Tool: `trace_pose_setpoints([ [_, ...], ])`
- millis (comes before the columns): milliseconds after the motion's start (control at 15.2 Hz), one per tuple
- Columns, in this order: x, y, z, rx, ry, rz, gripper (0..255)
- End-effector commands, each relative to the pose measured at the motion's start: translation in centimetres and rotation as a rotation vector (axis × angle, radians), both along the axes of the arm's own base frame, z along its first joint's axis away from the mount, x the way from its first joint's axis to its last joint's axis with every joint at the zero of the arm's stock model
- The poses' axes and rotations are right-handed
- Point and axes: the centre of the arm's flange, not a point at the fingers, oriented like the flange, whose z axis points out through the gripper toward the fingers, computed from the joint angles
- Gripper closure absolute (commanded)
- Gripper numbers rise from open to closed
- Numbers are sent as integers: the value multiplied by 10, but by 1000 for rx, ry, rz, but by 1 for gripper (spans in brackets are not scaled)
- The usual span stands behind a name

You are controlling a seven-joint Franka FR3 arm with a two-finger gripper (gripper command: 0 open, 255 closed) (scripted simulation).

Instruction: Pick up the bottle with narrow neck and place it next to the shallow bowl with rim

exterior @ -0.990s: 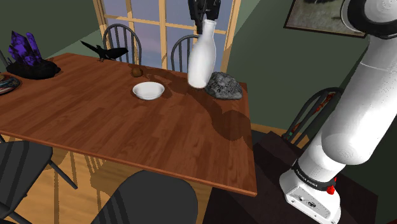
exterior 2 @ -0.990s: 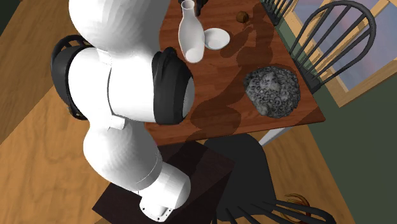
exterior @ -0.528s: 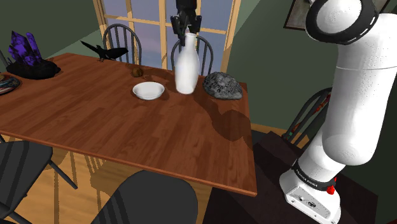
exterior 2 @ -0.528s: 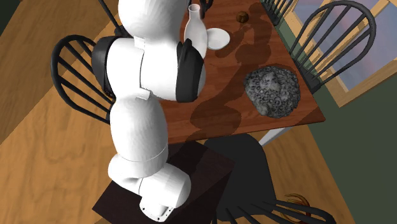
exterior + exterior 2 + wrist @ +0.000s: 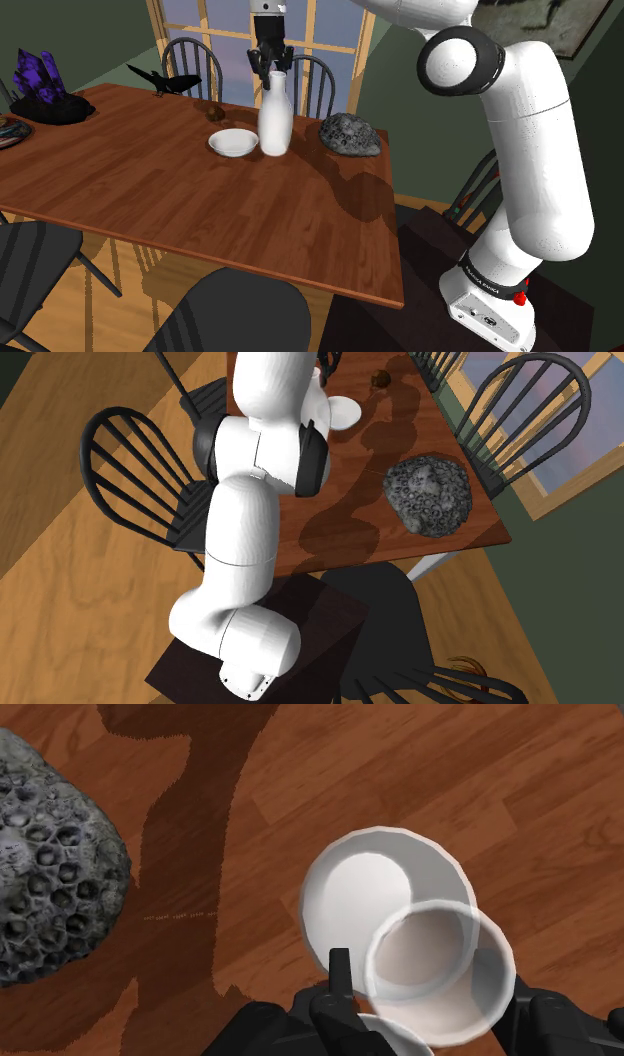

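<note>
The white arm [image 5: 545, 150] rises, bends at the elbow and stretches far out, wrist pointing down.

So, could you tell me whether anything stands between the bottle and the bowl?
Nothing visible does. The bottle is held upright just above the table near the bowl, with the rock on its other side.

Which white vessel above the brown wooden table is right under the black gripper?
The tall white narrow-necked bottle; the shallow white bowl sits low beside it.
</note>
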Motion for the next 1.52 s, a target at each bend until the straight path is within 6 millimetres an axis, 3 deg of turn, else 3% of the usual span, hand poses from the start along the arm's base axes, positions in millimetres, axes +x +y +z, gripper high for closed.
trace_pose_setpoints([
  [0, 1, 1, -13, 1, -2, 0, 255],
  [1320, 2, 1, -120, 1, -2, 0, 255],
  [1452, 1, 1, -120, 1, -2, 0, 255],
])
